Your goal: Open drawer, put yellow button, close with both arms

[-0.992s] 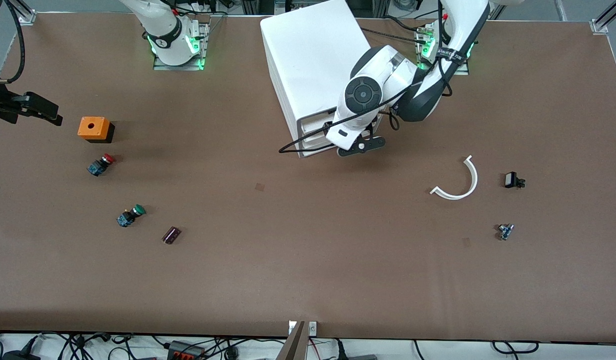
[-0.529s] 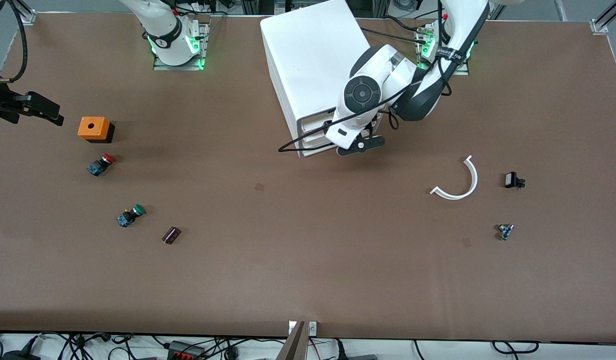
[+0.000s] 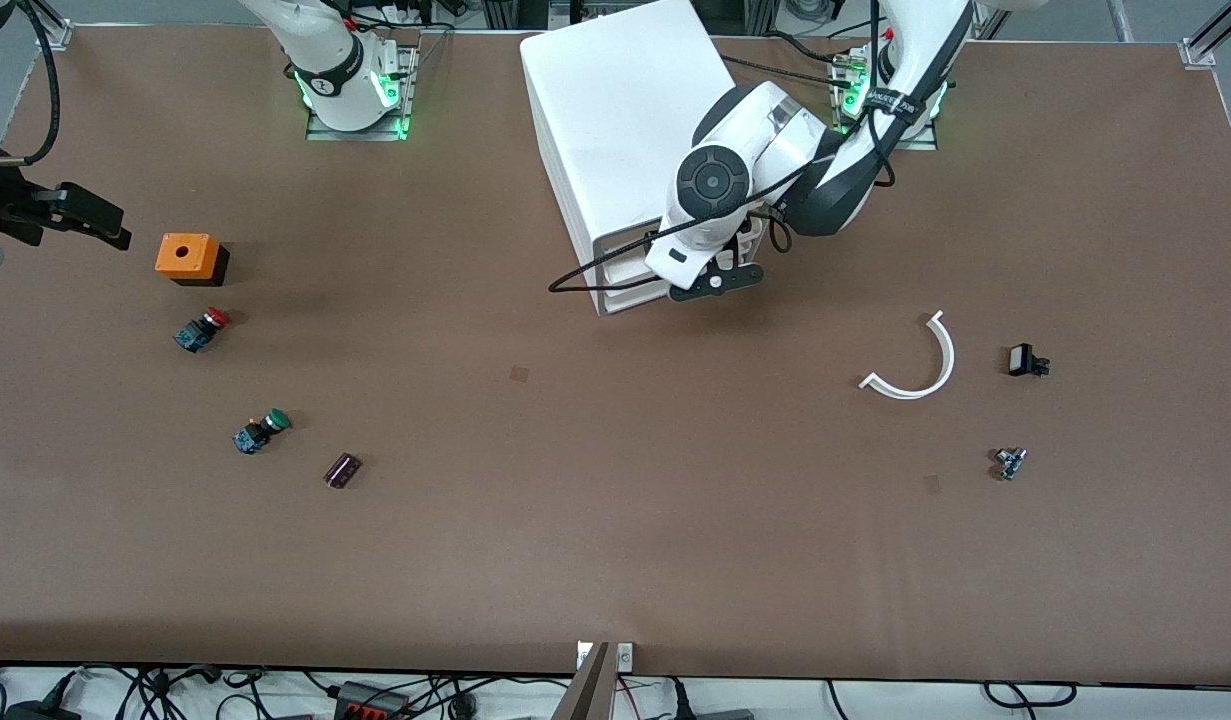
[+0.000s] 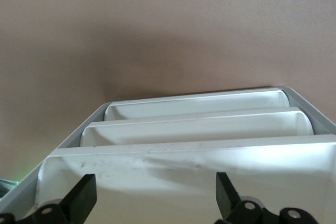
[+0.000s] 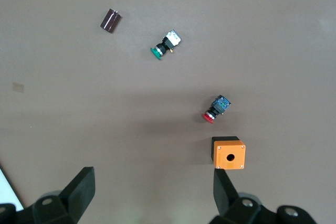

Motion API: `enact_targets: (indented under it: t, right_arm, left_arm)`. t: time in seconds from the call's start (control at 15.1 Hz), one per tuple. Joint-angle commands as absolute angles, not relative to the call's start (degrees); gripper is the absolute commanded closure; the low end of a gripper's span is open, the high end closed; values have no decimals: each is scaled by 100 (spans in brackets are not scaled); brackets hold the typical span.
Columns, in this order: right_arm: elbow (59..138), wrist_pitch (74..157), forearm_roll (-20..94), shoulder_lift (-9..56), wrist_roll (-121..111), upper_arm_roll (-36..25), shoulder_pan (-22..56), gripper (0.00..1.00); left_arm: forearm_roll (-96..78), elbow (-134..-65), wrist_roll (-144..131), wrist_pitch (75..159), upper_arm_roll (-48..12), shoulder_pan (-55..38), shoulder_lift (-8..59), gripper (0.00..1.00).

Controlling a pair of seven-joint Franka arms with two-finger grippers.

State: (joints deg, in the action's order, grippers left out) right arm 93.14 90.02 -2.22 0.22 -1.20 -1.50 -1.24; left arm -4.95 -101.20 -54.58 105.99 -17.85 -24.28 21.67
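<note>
The white cabinet (image 3: 615,110) stands between the two bases. Its three tray fronts (image 3: 625,272) face the front camera, and the drawer (image 4: 189,153) is the uppermost one. My left gripper (image 4: 155,200) hangs open right over that top front edge, with only white plastic between its fingertips (image 4: 84,198). In the front view the left hand (image 3: 710,265) covers the cabinet's front corner. My right gripper (image 3: 90,222) waits open in the air at the right arm's end of the table, holding nothing (image 5: 152,192). The yellow button is in view toward the right arm's end.
The yellow button (image 3: 187,258), a red-capped button (image 3: 201,328), a green-capped button (image 3: 261,430) and a dark cylinder (image 3: 342,469) lie toward the right arm's end. A white curved strip (image 3: 920,362), a black part (image 3: 1025,360) and a small bluish part (image 3: 1010,462) lie toward the left arm's end.
The left hand has moved in over the cabinet's front, away from the front camera. The right gripper has hardly shifted.
</note>
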Motion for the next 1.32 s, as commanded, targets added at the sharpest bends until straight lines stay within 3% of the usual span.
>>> enact_targets:
  t: [0.0, 0.2, 0.4, 0.73, 0.93, 1.06, 1.26]
  right_arm:
    - [9519, 9272, -272, -141, -229, -105, -149, 0]
    - [9527, 9325, -272, -149, -229, -97, -106, 0]
    - [9554, 9316, -264, -149, -229, -105, -105, 0]
    - [9571, 9229, -237, -158, -220, -105, -105, 0]
    - [9580, 9220, -237, -158, -220, -105, -105, 0]
    - [9580, 9229, -237, -184, -220, -105, -97, 0]
    - [9580, 9237, -237, -185, -220, -105, -97, 0]
  left_arm:
    - [128, -9758, -5388, 10285, -1749, -2111, 1978, 0]
    - [974, -8940, -5205, 9511, -1767, -1768, 1995, 0]
    - [985, -8640, -3828, 9431, -1732, -1110, 1908, 0]
    - [923, -8885, -1874, 9457, -1661, -133, 1328, 0]
    - [574, -9306, -762, 9457, -1548, 263, 644, 0]
    - [-6, -9605, -230, 9483, -821, 211, 204, 0]
    - [-149, -9729, -167, 9649, -466, 132, -210, 0]
